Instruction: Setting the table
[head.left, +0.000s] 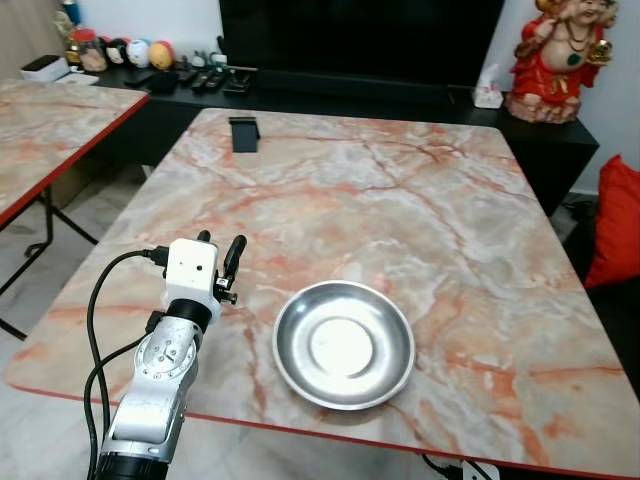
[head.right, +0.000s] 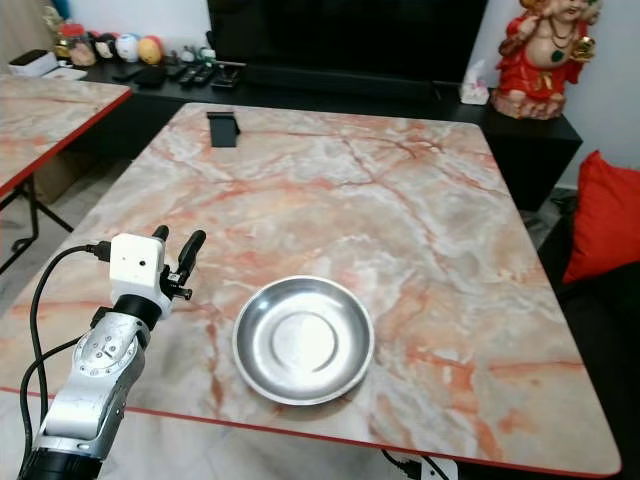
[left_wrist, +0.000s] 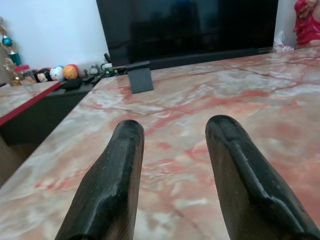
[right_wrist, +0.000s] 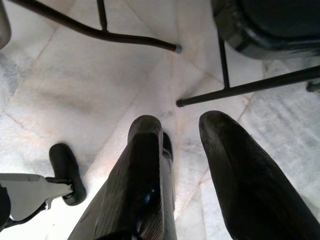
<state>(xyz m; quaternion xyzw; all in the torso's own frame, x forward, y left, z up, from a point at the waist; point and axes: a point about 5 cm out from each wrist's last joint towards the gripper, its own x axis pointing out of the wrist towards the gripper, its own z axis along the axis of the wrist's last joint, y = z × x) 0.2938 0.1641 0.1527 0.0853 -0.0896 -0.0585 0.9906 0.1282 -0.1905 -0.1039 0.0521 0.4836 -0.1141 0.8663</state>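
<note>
Left eye view: marble-pattern desk (head.left: 400, 200) with a red edge, one steel bowl (head.left: 344, 344) sitting lower centre of the frame, near the desk's front edge. Bowl is upright, shiny, nothing in it.

Left claw (head.left: 220, 258) is lower left of the frame, hovering over the desk just left of the bowl, not touching it. Fingers spread, nothing between them; left wrist view confirms a clear gap with bare marble showing through. White camera block (head.left: 191, 272) sits on the wrist, black cables (head.left: 98, 330) loop off the silver arm.

Small black stand (head.left: 243, 133) at the far edge of the desk, upper left of centre, well apart from the bowl.

Behind the desk: dark low cabinet (head.left: 400, 105) with a big black TV screen (head.left: 360, 40), red figurine (head.left: 558, 55) upper right, row of small toys (head.left: 120, 50) upper left. Second marble desk (head.left: 50, 120) at left edge. Red cushion (head.left: 618, 220) at right edge.

Right wrist view: right claw (right_wrist: 180, 135) hangs over pale floor tile (right_wrist: 65, 90), fingers parted, holding nothing. Black metal legs (right_wrist: 125, 37) cross the top.
</note>
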